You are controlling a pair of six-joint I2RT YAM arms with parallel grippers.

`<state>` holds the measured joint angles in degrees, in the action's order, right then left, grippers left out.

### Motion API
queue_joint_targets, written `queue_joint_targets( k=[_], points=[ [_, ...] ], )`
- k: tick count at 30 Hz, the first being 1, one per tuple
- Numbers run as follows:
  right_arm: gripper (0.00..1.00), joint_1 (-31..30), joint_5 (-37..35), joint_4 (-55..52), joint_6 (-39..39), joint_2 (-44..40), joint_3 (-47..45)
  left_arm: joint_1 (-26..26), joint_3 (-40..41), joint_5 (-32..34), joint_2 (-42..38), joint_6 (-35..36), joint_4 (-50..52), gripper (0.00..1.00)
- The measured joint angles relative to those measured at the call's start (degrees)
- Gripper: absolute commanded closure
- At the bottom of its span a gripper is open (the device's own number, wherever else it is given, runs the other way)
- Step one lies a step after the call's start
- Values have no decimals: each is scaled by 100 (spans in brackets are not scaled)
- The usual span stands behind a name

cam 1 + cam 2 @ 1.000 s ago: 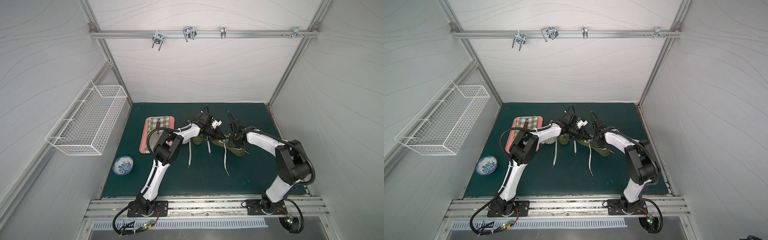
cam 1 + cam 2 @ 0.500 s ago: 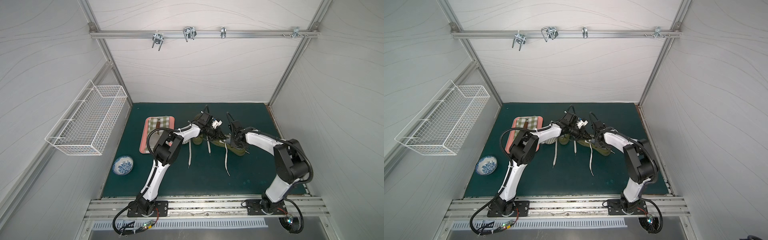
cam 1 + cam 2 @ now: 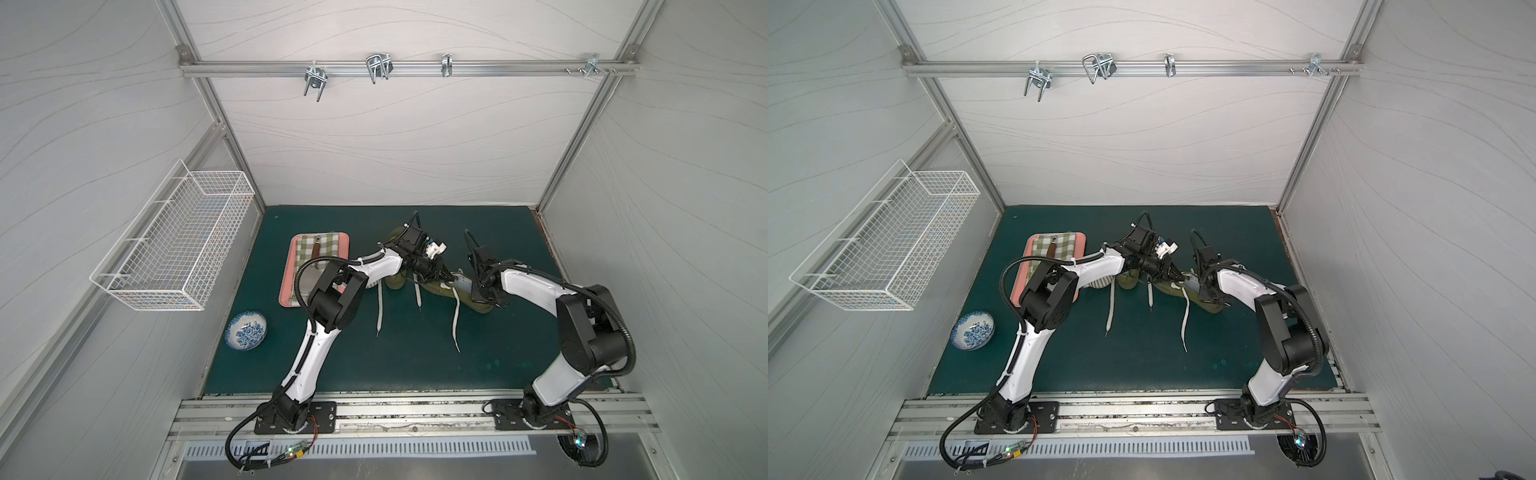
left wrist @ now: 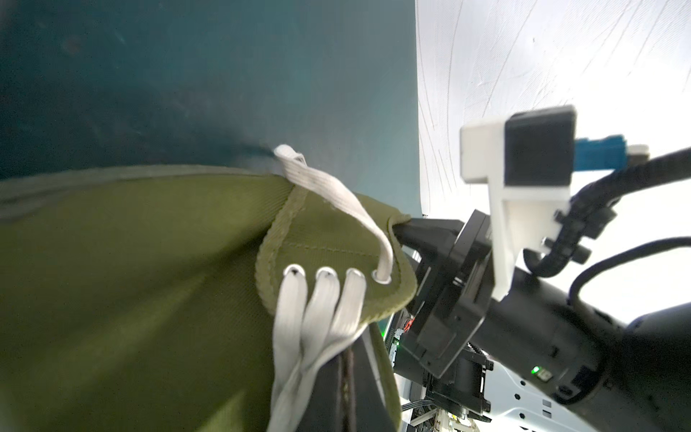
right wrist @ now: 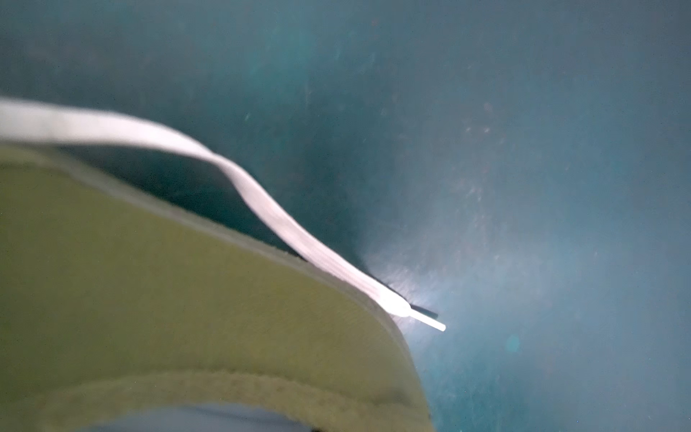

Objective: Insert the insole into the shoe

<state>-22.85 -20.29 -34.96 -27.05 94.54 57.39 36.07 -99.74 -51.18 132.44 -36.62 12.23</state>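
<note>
An olive green shoe [image 3: 484, 306] [image 3: 1213, 306] lies mid-table with its white laces loose. It fills the left wrist view [image 4: 131, 280] and the right wrist view [image 5: 149, 280]. The grey-blue insole [image 3: 464, 285] [image 3: 1192, 286] shows at the shoe's opening and again under the collar [image 5: 179, 420]. My left gripper [image 3: 444, 275] [image 4: 347, 392] is shut, its tips tucked under the laces at the eyelet flap. My right gripper [image 3: 478, 293] [image 3: 1202, 293] is shut at the opening, and its black fingers [image 4: 430, 232] reach inside. Whether either pinches anything is hidden.
A second olive shoe [image 3: 395, 281] lies just left of the first, under my left arm. A pink tray [image 3: 286, 291] with a checked cloth sits at the back left. A blue-patterned bowl [image 3: 246, 331] stands at the front left. A wire basket [image 3: 174, 245] hangs on the left wall.
My right wrist has edged slightly right along the shoe. The left arm and the shoe stay where they were.
</note>
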Motion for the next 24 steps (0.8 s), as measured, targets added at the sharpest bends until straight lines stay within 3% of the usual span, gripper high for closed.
queue_joint_targets(
  k=[9,12,24],
  points=[
    [100,-330,896,-299,-116,-350,-26,0,-107,-2,0,0,149,100],
    [100,-330,1189,-151,-190,-122,-140,0,-107,-2,0,17,205,100],
    [100,-109,2100,356,-476,-525,-164,-7,-240,22,0,72,420,100]
  ],
)
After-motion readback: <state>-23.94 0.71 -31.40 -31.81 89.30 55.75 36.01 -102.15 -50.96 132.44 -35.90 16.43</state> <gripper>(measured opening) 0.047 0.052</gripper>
